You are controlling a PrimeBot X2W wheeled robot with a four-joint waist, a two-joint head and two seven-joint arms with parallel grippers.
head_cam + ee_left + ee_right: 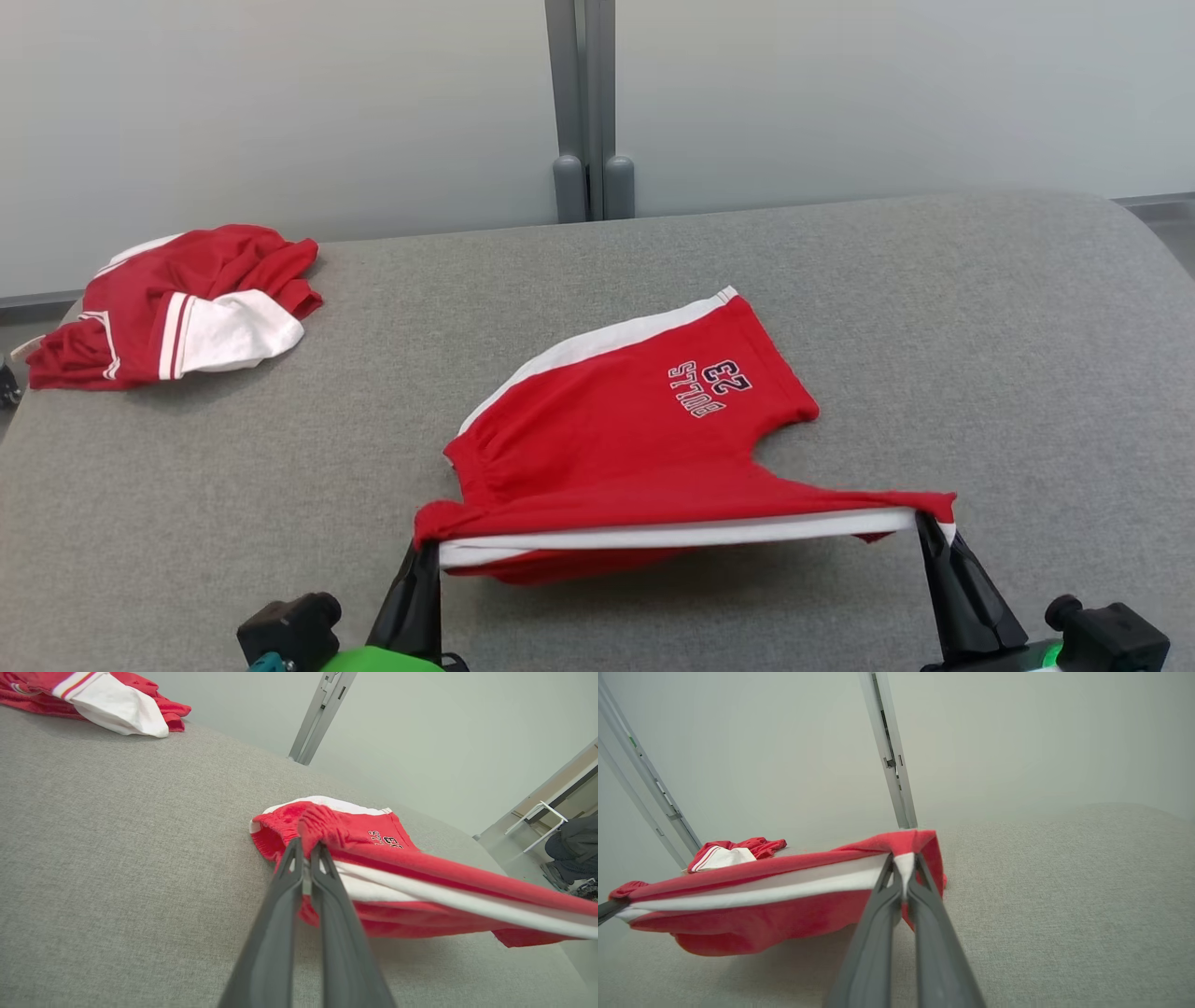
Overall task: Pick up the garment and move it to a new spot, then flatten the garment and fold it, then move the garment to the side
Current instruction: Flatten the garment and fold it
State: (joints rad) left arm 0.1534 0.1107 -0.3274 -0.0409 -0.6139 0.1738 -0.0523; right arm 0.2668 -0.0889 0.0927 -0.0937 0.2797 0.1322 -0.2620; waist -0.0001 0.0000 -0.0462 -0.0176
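Shorts (635, 420) hang pinched in both claws. The left claw (425, 553) is clamped tight on the gathered waistband corner and the right claw (926, 525) on the white-striped hem corner. The near edge runs taut between them, lifted off the worktop (980, 327). Beyond the claws the rest of the cloth lies on the worktop, print up.

Each grip looks to hold only a thin fold at the very tips, so drawing the claws further apart could slip a corner free. A lower layer sags under the taut edge between the claws; set down like that, it would likely bunch into a crease. A long carry out past the left claw could drag the cloth into the other pile (177, 308).

The left wrist view shows the left claw (306, 854) biting the ruffled elastic. The right wrist view shows the right claw (904, 863) on the white stripe and the drooping underside, which the head view barely shows. The head view gives the flat far leg.
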